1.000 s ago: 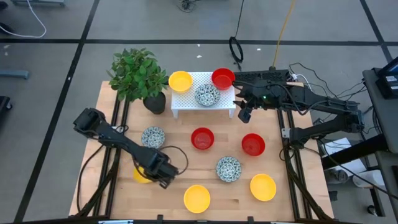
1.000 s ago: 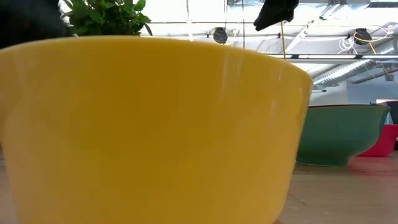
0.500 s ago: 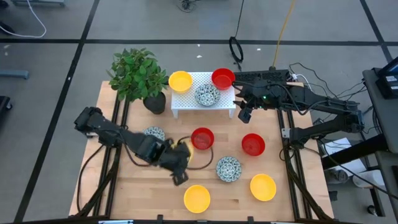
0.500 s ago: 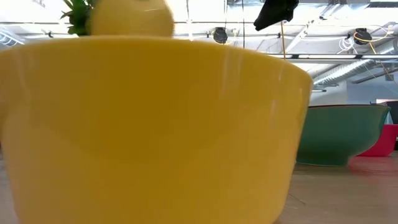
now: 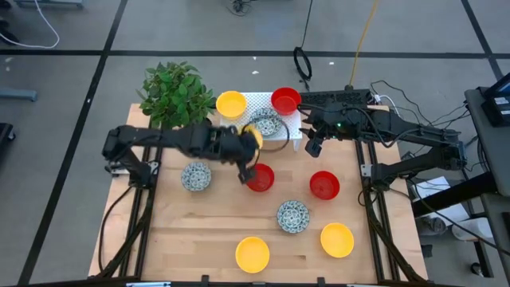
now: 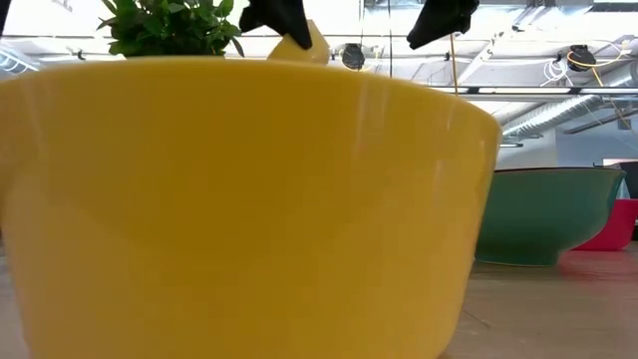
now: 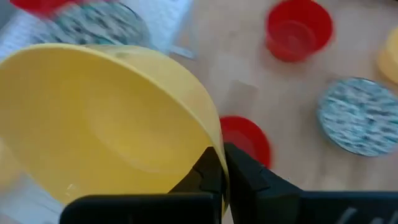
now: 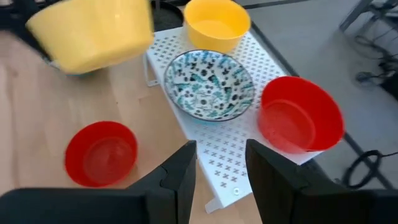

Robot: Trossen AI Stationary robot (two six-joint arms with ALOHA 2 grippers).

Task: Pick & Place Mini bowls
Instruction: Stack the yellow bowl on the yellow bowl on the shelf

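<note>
My left gripper [image 7: 222, 163] is shut on a yellow mini bowl [image 7: 106, 118] and holds it in the air by the near left part of the white rack [image 5: 287, 131]; the high view shows it there [image 5: 252, 136]. On the rack stand a yellow bowl [image 5: 231, 104], a red bowl [image 5: 285, 100] and a speckled bowl [image 5: 265, 122]. On the table rest two red bowls [image 5: 260, 178] [image 5: 323, 185], two speckled bowls [image 5: 196, 176] [image 5: 292, 216] and two yellow bowls [image 5: 252, 253] [image 5: 337, 239]. My right gripper [image 8: 221, 165] hangs open above the rack's right end, touching nothing. My left gripper pinches the yellow bowl's rim [image 7: 214, 134], one finger inside the bowl and one outside on its wall. The fingers slant downward from the table's left side. The bowl is lifted clear of table and rack and is tilted, as the right wrist view shows [image 8: 93, 31].
A potted plant [image 5: 174, 94] in a dark pot [image 5: 198, 130] stands at the far left beside the rack. In the low view a yellow bowl [image 6: 239, 199] close to the camera blocks most of the table. Bare wood lies along the near left.
My left gripper has lifted the yellow bowl off the near left of the table and carried it up, toward the far edge and the right, to the rack. The wrist has rolled on the way and the bowl now hangs tilted. My right arm has kept still.
</note>
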